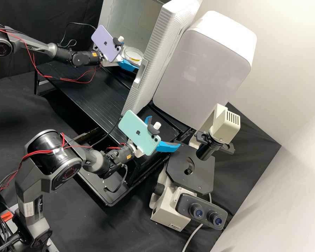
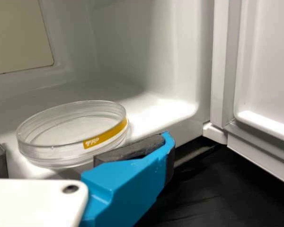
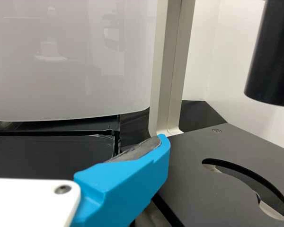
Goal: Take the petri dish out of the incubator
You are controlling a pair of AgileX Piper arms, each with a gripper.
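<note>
Left hand (image 2: 79, 145) straddles yellow-banded petri dish (image 2: 71, 126).

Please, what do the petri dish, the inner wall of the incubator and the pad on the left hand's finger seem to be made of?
Petri dish: probably clear plastic, though glass is possible; see-through, glossy, with a yellow band.
Incubator wall: white moulded plastic, smooth, soft sheen.
Finger pad: dark grey, matte, likely rubber or foam, on a blue plastic finger.
</note>
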